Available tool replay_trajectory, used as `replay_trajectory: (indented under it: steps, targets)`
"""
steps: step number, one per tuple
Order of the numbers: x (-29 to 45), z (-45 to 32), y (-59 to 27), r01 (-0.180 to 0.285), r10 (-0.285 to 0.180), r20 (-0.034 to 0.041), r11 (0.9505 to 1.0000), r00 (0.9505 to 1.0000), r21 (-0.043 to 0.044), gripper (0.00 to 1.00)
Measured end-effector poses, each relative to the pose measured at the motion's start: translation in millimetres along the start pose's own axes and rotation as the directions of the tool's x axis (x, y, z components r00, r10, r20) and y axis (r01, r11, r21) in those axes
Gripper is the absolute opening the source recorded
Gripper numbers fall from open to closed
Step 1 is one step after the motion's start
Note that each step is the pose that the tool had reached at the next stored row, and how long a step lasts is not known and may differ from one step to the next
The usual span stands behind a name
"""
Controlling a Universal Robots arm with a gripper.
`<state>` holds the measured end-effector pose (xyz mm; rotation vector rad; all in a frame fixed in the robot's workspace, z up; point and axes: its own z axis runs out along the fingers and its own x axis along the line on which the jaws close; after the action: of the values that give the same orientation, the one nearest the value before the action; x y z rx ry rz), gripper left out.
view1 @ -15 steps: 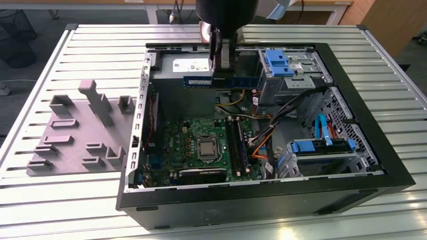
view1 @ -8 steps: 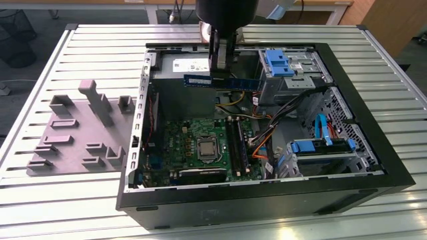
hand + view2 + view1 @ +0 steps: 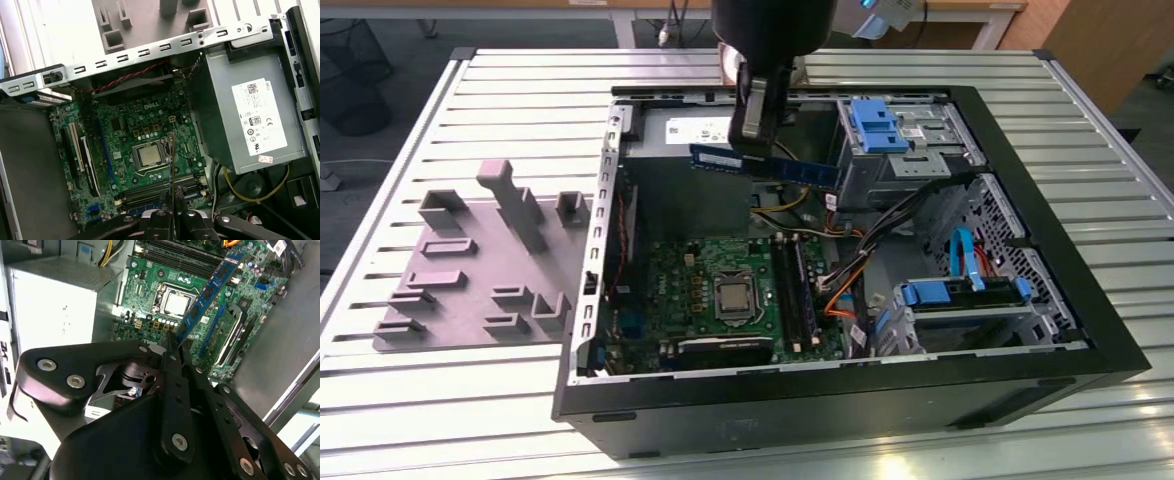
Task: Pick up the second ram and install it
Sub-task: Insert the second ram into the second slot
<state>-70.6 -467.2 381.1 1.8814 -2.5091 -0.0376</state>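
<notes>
My gripper hangs above the open computer case and is shut on the second ram, a thin blue strip held level, high over the case's back part. In the second wrist view the second ram sticks out from the fingertips over the green motherboard. In the first wrist view the second ram shows edge-on as a thin line above the processor socket, with the gripper at the bottom of the picture. The black memory slots lie on the motherboard below, towards the exterior view's right.
The black case wall rings the motherboard. A grey power supply sits beside the board, and blue drive cages and cables are on the exterior view's right. A grey parts fixture lies on the slatted table, on the exterior view's left.
</notes>
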Motion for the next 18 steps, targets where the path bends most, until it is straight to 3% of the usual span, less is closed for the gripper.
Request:
replay_trajectory:
  steps: [7,18]
  targets:
    - [0.0,0.4,0.0,-0.086,0.086,0.0011,0.9963,0.9963,0.0011,0.14]
    - [0.0,0.9,0.0,-0.199,0.199,0.0025,0.9801,0.9801,0.0024,0.14]
